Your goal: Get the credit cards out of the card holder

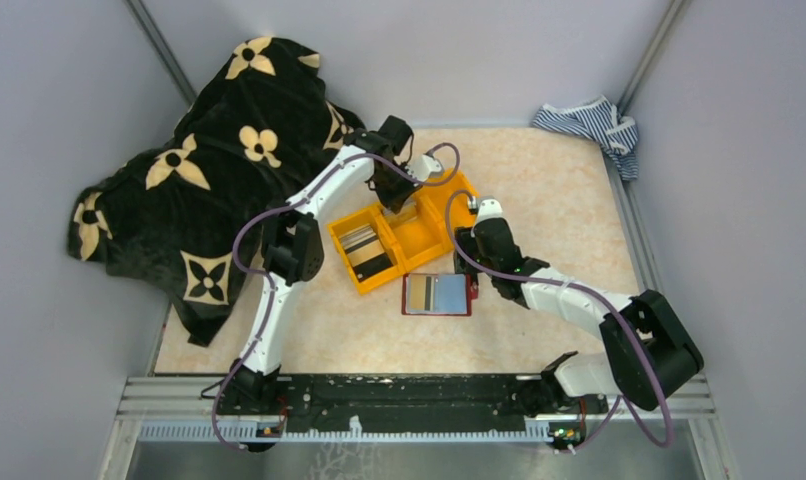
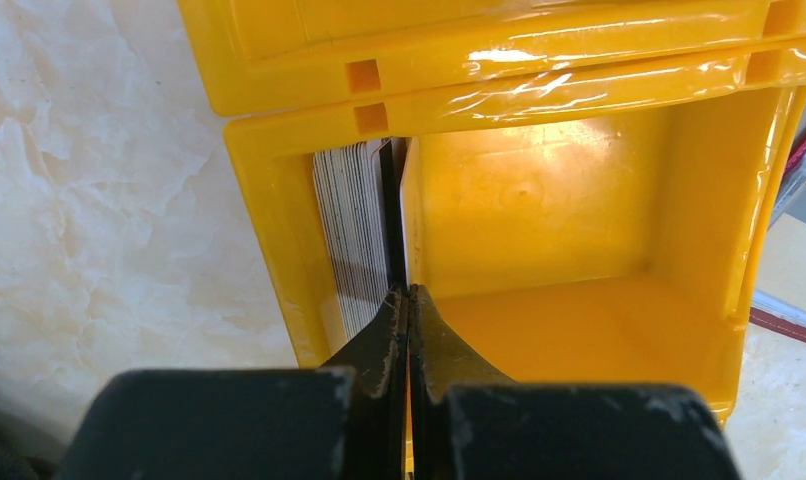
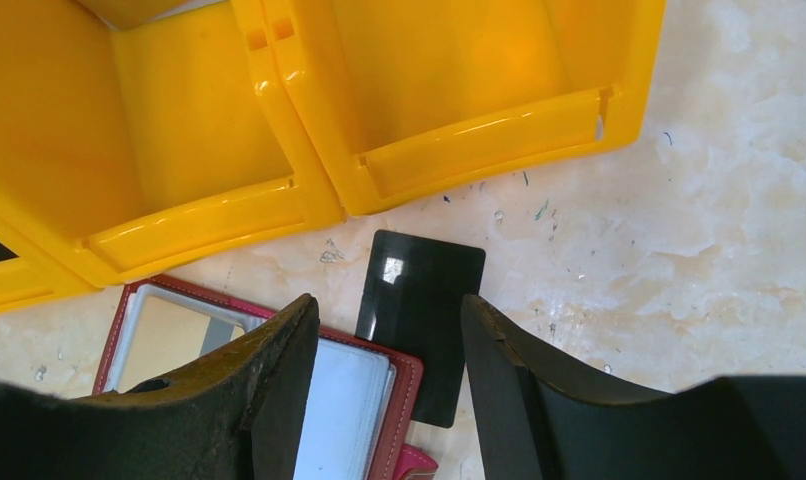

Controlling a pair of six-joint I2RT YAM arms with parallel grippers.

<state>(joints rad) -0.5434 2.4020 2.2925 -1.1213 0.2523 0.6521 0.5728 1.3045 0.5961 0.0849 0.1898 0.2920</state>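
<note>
Down in the orange bin [image 2: 279,250] with the left fingers [image 2: 387,330] pressed together, seemingly nipping a thin dark card [image 2: 391,220] on edge, likely to stand it against the stacked credit cards [image 2: 347,230]. Meanwhile hovering with the right fingers [image 3: 279,370] spread either side of a loose black card [image 3: 419,320] on the bench [image 3: 699,250], against the open card holder [image 3: 399,410], ready to pinch.

left gripper [image 2: 409,292] far forward, jaws together; right gripper [image 3: 389,312] nearer, jaws wide apart
</note>
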